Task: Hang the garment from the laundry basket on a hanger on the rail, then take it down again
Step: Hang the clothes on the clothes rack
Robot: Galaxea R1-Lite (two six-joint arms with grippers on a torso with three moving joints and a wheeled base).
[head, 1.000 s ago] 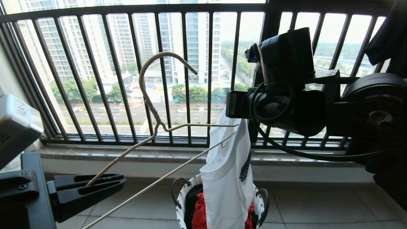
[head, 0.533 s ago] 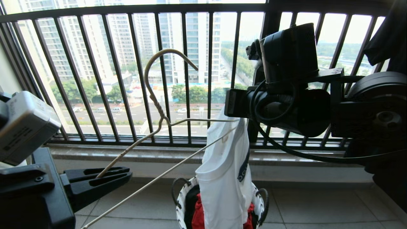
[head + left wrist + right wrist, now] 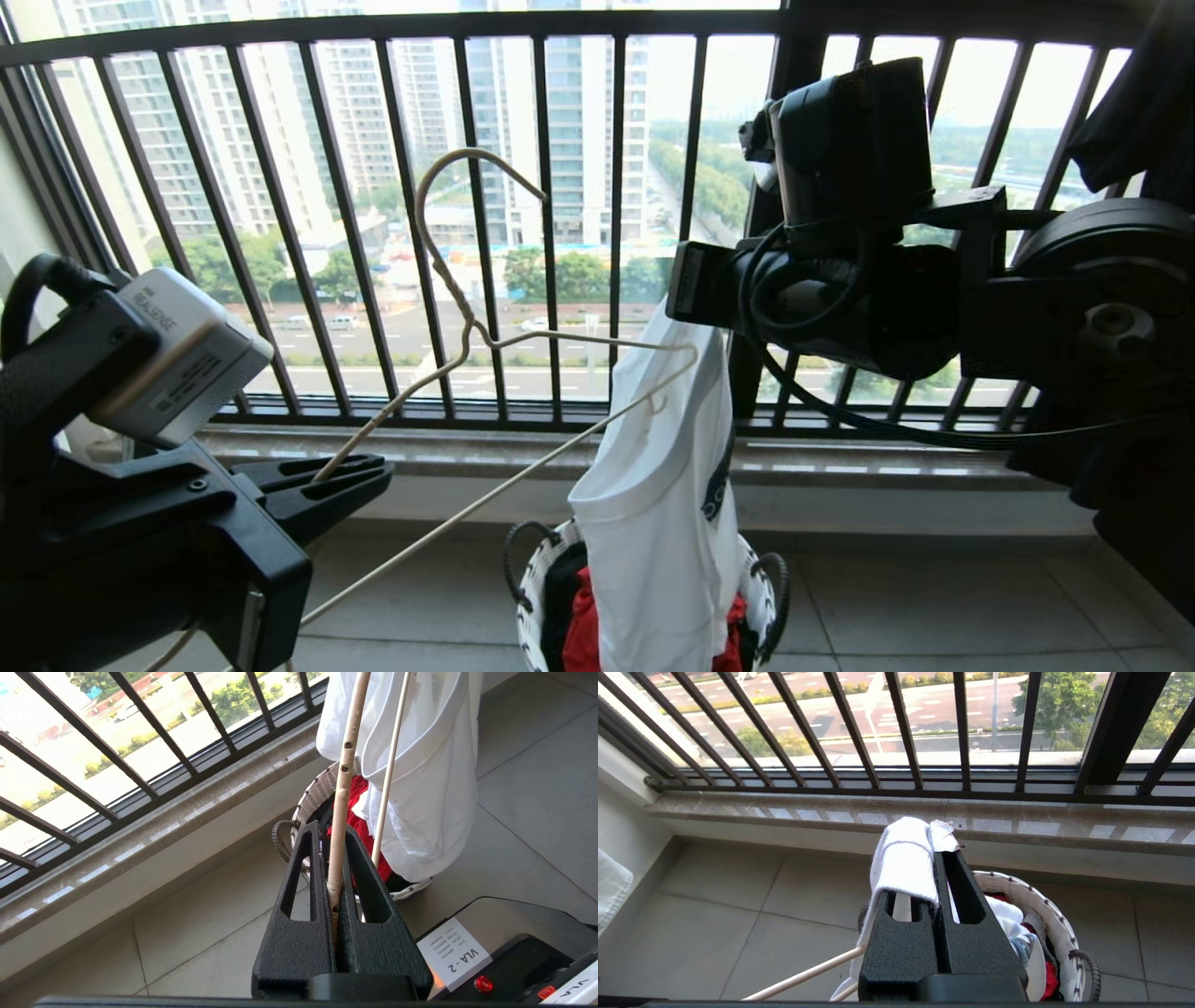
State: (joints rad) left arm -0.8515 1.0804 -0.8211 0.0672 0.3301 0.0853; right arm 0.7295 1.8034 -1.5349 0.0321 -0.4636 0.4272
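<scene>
My left gripper [image 3: 378,474] [image 3: 331,828] at lower left is shut partway along one arm of the thin beige hanger [image 3: 457,308] [image 3: 345,760]. The hanger slants up to the right, its hook towards the window. Its far end lies against the top of the white garment [image 3: 653,523] [image 3: 903,858]. That T-shirt hangs from my right gripper [image 3: 680,301] [image 3: 931,851], which is shut on its ribbed collar, and droops over the laundry basket [image 3: 527,579] [image 3: 1045,896] on the floor. The rail is out of view.
The black barred window railing [image 3: 551,187] and a stone sill [image 3: 467,448] run straight ahead. A red garment [image 3: 588,625] lies in the basket. Dark clothing [image 3: 1139,103] hangs at the top right. My own base [image 3: 467,952] is close under the left arm.
My left gripper has moved a little right with the hanger, its far end still at the T-shirt's top. The right gripper has hardly moved.
</scene>
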